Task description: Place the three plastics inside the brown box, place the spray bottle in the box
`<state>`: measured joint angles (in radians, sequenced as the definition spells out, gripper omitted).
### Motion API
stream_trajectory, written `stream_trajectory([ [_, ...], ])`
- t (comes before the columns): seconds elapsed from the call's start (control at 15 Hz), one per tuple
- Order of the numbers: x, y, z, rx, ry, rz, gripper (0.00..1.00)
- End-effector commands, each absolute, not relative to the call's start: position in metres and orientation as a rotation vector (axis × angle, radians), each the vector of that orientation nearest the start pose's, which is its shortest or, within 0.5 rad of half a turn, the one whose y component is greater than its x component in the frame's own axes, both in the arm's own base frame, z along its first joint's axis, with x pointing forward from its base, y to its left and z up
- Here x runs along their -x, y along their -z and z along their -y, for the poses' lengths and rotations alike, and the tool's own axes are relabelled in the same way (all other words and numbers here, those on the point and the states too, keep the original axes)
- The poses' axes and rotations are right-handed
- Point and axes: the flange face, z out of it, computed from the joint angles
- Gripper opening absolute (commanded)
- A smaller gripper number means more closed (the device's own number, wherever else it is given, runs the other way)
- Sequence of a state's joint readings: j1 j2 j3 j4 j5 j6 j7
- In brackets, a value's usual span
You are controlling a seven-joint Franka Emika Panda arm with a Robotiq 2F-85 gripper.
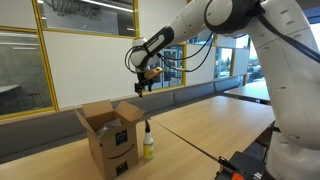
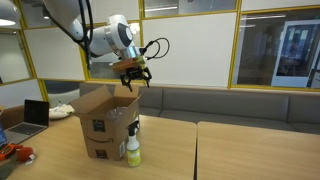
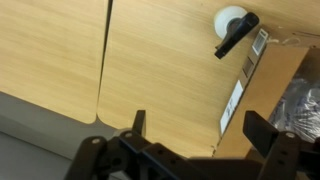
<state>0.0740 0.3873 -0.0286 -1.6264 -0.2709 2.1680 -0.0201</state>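
Wrist view: hovered with end effector released, empty, above box. Judged plastics stowed; next called for descending onto bottle beside box.

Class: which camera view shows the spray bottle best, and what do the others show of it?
An exterior view: the spray bottle stands full-length and upright beside the brown box. In an exterior view the bottle is whole too, but less distinct. The wrist view shows only its top and dark nozzle from above.
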Motion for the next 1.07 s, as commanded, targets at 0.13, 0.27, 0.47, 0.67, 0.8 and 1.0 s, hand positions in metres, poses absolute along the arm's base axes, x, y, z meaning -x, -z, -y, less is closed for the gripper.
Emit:
stream_trajectory([
  [0.13,-0.620,-0.391,0.001,3.451,0.131,0.164,1.00],
  [0.27,-0.604,-0.374,0.004,3.432,0.088,0.130,1.00],
  [0.47,-0.585,-0.350,0.008,3.388,0.079,0.091,1.00],
  [0.67,-0.570,-0.325,0.017,3.308,0.161,0.009,1.00],
  [0.8,-0.561,-0.309,0.024,3.243,0.246,-0.061,1.00],
  [1.0,-0.550,-0.287,0.036,3.150,0.359,-0.165,1.00],
])
